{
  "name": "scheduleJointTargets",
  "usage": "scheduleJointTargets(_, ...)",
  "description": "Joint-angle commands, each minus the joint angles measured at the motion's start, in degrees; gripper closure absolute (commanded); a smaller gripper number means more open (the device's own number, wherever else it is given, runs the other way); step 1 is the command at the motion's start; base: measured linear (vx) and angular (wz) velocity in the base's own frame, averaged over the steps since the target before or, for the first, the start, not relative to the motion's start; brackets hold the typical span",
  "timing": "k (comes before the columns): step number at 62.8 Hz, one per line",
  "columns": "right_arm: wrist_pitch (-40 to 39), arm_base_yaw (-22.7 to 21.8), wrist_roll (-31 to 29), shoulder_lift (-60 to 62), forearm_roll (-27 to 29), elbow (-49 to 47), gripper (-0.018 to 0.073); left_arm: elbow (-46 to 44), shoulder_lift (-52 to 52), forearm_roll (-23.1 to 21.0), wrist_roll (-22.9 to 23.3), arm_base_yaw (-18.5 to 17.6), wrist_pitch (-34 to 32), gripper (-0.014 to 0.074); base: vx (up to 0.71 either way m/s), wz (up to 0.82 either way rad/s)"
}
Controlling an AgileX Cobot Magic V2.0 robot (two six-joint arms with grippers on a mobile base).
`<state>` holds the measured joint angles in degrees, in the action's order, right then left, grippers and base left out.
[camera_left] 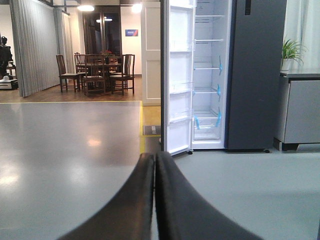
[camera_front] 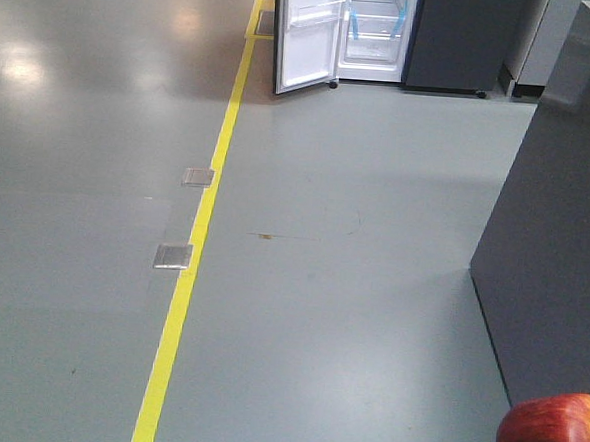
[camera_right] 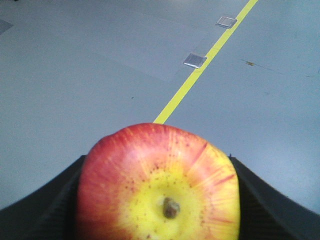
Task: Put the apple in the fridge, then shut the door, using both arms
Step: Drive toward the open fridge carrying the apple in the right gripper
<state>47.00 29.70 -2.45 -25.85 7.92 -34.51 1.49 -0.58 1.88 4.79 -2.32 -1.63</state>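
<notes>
the right gripper (camera_right: 160, 210) clamps the red-and-yellow apple (camera_right: 160, 170) between its black fingers (camera_right: 45, 215), stem end facing the wrist camera, above the grey floor (camera_right: 75, 75) near a yellow floor line (camera_right: 200, 75); the left gripper (camera_left: 154, 159) has its fingers pressed together on nothing. the fridge (camera_left: 255, 75) stands far ahead, its door (camera_left: 180, 75) swung open to the left.

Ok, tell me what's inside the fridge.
The tall dark blue-grey fridge shows white walls and glass shelves with blue tape strips, nothing visible on them. Its open white-lined door hides the left edge.
</notes>
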Motion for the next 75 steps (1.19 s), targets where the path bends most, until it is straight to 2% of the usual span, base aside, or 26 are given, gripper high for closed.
scheduleJointTargets(1,-4.2,0.2,-0.5,-0.3,0.3,-1.7,0.0204,1.2,-0.9,-0.5,0.3,0.1,-4.3,0.0603,0.28,-0.04)
scheduleJointTargets(75,-4.2,0.2,-0.5,-0.3,0.3,-1.7,0.0204,1.2,-0.9,-0.5,0.3,0.1,-4.3,0.0603,0.32,-0.02)
